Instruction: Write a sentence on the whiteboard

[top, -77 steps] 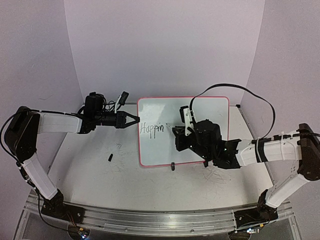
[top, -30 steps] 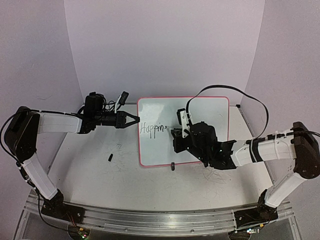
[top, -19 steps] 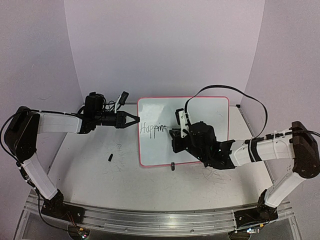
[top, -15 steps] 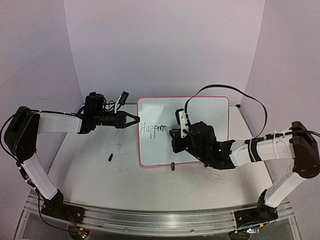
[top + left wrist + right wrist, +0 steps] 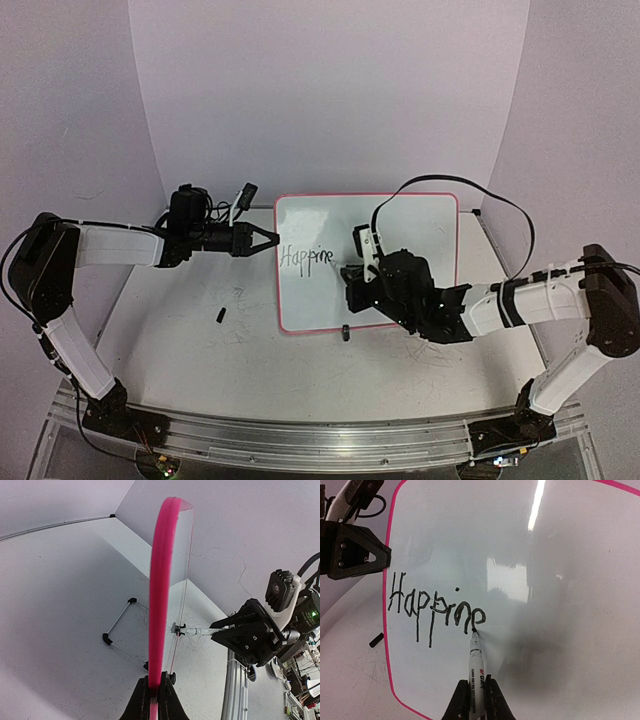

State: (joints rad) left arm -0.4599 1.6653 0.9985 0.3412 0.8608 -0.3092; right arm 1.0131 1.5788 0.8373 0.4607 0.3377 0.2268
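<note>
Your left gripper (image 5: pixel 272 240) pinches the left rim of the upright whiteboard (image 5: pixel 420 225). Your right gripper (image 5: pixel 473 700) clamps a marker (image 5: pixel 476 665), its tip touching the end of the sentence (image 5: pixel 435 607), "Happine". From there the white face runs free to the right rim.

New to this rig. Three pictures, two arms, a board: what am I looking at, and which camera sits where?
Two robot arms are bolted at the near edge of a table. The wide picture is from a fixed camera above and behind them; the other two are from a camera on each wrist, looking along its fingers. The left tool is shut on the red rim of the whiteboard, which stands propped up. The right tool is shut on a marker, tip on the board at the end of the writing, which reads "Happine". A small black piece lies loose on the table.
</note>
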